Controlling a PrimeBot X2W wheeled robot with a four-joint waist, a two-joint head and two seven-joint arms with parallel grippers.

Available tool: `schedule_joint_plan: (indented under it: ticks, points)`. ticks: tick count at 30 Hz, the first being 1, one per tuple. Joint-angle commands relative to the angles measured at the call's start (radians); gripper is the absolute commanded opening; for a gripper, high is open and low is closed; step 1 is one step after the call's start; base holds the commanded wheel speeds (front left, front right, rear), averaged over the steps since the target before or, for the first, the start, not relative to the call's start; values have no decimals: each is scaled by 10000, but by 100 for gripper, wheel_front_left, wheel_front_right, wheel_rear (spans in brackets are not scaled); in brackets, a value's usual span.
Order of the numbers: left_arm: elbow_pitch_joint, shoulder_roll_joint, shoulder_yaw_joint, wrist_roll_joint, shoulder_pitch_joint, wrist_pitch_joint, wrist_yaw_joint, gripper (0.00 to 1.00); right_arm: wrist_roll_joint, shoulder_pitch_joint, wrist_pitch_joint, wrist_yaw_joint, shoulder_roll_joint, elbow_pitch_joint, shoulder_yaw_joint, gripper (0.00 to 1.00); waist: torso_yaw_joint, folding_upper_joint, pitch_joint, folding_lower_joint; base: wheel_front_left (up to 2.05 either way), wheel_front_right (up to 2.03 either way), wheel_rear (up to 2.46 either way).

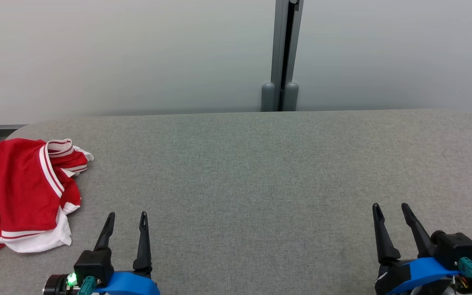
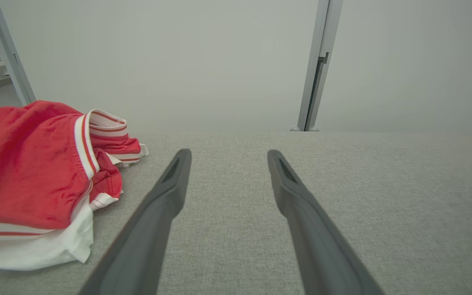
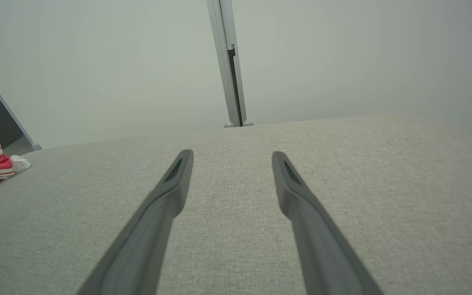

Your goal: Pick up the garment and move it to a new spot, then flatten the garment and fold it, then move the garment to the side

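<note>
Nearest to the head camera, the left hand point(image 1: 128, 214) is at 7 o'clock and the right hand point(image 1: 390, 205) at 5 o'clock. Each has its two dark fingers spread apart, with nothing between them. Under both is the grey fabric bench point(image 1: 236, 172). The red garment point(image 1: 19, 188) with white stripes lies crumpled on the bench at 9 o'clock, near the left hand but not touching it. A grey post point(image 1: 285, 53) stands behind the bench at 12 o'clock.

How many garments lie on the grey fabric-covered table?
1: a crumpled red garment with white striped trim at the left end of the grey fabric-covered table, left of the left gripper. Anything beneath its folds is hidden.
</note>
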Motion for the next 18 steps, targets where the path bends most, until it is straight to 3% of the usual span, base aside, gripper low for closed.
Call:
schedule_joint_plan:
  ticks: [1, 18]
  points:
    - [11, 33, -37, 122, -1, -96, 59, 100, -177, 114, -49, 21, -74, 23, -11, 100, 1, 0, -2, 0, 0, 0, 0]
    - [170, 6, -53, -83, 2, -75, 118, 100, -333, 156, -129, 14, -74, 100, -49, 100, 32, 0, -110, 0, 0, 0, 0]
